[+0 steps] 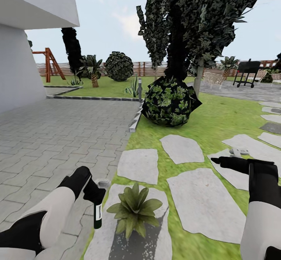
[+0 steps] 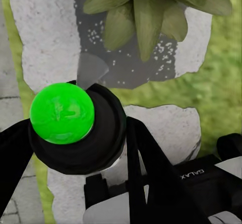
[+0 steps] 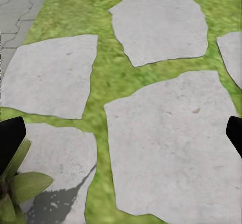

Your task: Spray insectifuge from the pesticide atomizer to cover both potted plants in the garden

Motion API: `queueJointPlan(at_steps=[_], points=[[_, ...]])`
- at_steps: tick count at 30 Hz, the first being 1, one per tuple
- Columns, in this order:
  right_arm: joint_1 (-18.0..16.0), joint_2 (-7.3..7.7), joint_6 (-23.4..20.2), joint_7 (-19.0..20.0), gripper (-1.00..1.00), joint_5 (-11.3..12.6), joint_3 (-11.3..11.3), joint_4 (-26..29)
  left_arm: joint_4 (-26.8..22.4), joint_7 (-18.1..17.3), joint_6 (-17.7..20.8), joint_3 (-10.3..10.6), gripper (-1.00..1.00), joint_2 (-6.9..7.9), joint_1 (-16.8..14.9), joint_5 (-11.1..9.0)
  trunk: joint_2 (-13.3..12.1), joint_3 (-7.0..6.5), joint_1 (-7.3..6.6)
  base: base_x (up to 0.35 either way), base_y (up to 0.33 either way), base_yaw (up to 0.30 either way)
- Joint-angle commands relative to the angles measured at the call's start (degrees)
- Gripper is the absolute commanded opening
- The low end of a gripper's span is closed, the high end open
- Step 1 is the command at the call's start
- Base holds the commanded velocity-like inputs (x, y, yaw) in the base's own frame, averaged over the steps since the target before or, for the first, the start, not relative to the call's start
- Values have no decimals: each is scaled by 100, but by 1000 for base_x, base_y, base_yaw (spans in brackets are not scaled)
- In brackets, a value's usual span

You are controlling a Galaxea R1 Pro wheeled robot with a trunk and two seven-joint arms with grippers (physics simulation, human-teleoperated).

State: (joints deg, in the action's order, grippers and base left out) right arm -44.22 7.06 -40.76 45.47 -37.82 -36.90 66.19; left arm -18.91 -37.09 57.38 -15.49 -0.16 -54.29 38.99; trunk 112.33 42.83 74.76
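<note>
Where your left gripper [image 1: 93, 191] hangs low over the near edge of the lawn, the pesticide atomizer [image 1: 97, 213] is pinched in it, its dark green body with the pale label pointing down toward the ground and its base just above the grass strip between the paving and the nearest stone slab [image 1: 132, 232]. In the left wrist view the atomizer [image 2: 62, 113] shows end-on as a bright green round disc in a black ring, with the black fingers [image 2: 143, 168] pressed in on either side.

Just beside the bottle, one potted plant [image 1: 134, 210] sits on that slab, a rosette of pointed green leaves casting a dark shadow on the stone; in the left wrist view its leaves [image 2: 146, 12] spread close ahead of the bottle.

Your right gripper [image 1: 216, 160] is held out over the pale slabs on the other side, well apart from the plant. In the right wrist view its black fingertips [image 3: 11, 138] stand at the two edges, spread wide with nothing between them but stone and grass.

Farther off stands a round leafy bush [image 1: 169, 101] under a dark tree [image 1: 195, 22], with grey brick paving [image 1: 58, 135] alongside, a brown slatted fence [image 1: 144, 69] and a black grill [image 1: 248, 71] behind.
</note>
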Motion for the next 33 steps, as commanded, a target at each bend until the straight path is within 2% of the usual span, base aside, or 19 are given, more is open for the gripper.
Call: queueJointPlan(at_steps=[1, 7, 13, 19, 33], points=[[-8, -3, -10, 59, 100, -58, -10, 8, -7, -51, 13, -26, -100, -2, 1, 56, 3, 6, 1, 125, 282, -24], [-8, -3, -11, 59, 100, -58, -10, 9, -7, -52, 10, -23, -100, -2, 89, 56, 3, 0, 1, 99, 194, -81], [-8, -3, -11, 59, 100, -58, -10, 10, -7, -52, 10, 241, -100, -2, 220, 56, 3, -19, 1, 6, 10, -243], [-8, -3, -11, 59, 100, -58, -10, 12, -7, -52, 10, 265, -100, -2, 312, 56, 3, -28, 1, 0, 0, -155], [-8, -3, -11, 59, 100, -58, -10, 9, -7, -36, 10, 264, -100, -2, 384, 73, 3, 1, 1, 0, 0, -5]])
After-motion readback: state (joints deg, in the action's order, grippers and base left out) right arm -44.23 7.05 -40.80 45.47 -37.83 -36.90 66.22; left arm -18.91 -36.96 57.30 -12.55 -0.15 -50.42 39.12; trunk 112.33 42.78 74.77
